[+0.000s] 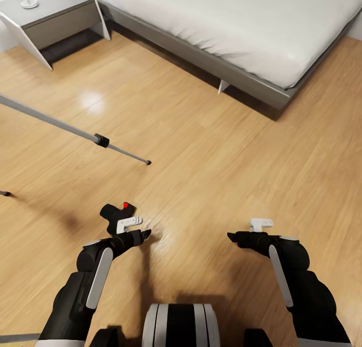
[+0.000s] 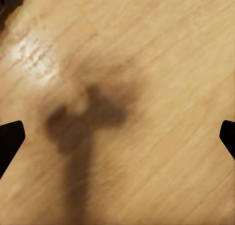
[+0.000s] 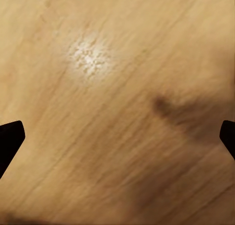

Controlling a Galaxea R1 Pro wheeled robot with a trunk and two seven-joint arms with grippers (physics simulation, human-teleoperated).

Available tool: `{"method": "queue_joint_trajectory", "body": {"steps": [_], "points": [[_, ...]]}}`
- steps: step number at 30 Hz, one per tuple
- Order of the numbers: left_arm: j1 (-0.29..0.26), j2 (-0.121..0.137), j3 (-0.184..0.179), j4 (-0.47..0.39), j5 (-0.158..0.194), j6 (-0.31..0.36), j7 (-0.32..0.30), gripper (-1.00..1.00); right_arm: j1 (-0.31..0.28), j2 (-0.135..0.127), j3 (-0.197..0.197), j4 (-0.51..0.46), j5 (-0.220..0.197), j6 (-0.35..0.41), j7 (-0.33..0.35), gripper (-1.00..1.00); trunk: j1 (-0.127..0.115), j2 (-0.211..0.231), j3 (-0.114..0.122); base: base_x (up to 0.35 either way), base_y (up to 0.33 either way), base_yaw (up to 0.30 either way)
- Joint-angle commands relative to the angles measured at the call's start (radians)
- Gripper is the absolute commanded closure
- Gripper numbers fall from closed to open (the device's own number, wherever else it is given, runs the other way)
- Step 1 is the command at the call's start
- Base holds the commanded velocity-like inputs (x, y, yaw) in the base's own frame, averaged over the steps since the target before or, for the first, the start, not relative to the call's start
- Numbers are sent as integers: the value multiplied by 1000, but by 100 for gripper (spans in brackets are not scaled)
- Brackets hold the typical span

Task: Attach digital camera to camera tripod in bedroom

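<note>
1. The bed (image 1: 241, 30) and nightstand (image 1: 55, 15) stand at the far side of the wood floor (image 1: 226, 151). One tripod (image 1: 65, 126) leg slants in from the left, its foot on the boards; the head plate is cut off, so the mount cannot be judged.
2. The camera (image 1: 116, 213) lies on the floor just ahead of the left gripper (image 1: 134, 232), not held.
3. Both wrist views show finger tips spread wide over bare floor, so the left gripper and the right gripper (image 1: 246, 230) are both empty and apart.
4. The robot would do well to lower the left gripper squarely over the camera body, avoiding the red button (image 1: 125, 205).
</note>
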Motion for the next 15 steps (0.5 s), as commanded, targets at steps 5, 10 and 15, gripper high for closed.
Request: {"method": "queue_joint_trajectory", "body": {"steps": [5, 10, 15], "points": [[0, -1, 2, -1, 5, 6, 0, -100, 0, -1, -1, -2, -1, 5, 2, -100, 2, -1, -20, 0, 0, 0], [0, -1, 2, -1, 4, 7, 0, -100, 0, -1, -1, -3, -1, 5, 2, -100, 3, -2, -32, 0, 0, 0], [0, 0, 2, -1, 4, 9, 0, -100, 0, -2, -1, -4, -1, 15, 2, -100, 3, -2, -32, 0, 0, 0]]}}
